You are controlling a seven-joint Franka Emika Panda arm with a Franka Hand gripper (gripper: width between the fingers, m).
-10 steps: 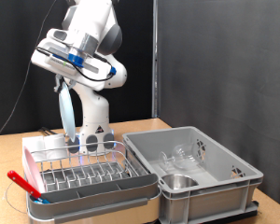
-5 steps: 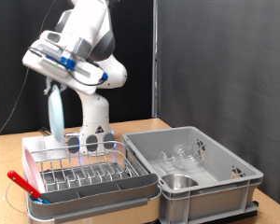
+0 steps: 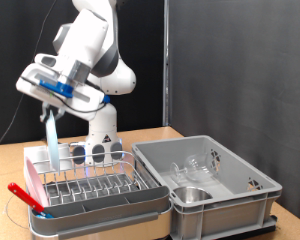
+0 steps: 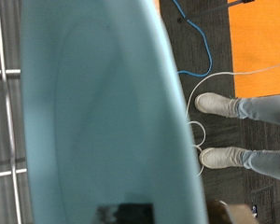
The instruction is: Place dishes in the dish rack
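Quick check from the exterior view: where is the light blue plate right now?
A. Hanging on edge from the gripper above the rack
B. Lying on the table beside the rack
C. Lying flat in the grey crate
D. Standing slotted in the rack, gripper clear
A: the plate hangs on edge from the gripper, its lower edge above the rack at the exterior view's left, not in the crate.

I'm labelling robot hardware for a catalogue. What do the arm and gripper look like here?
The arm is glossy white with rounded, bulbous segments and dark grey joint sections. Near the wrist sits a blue ring. The gripper end is white and blocky; its fingers are not clearly visible.
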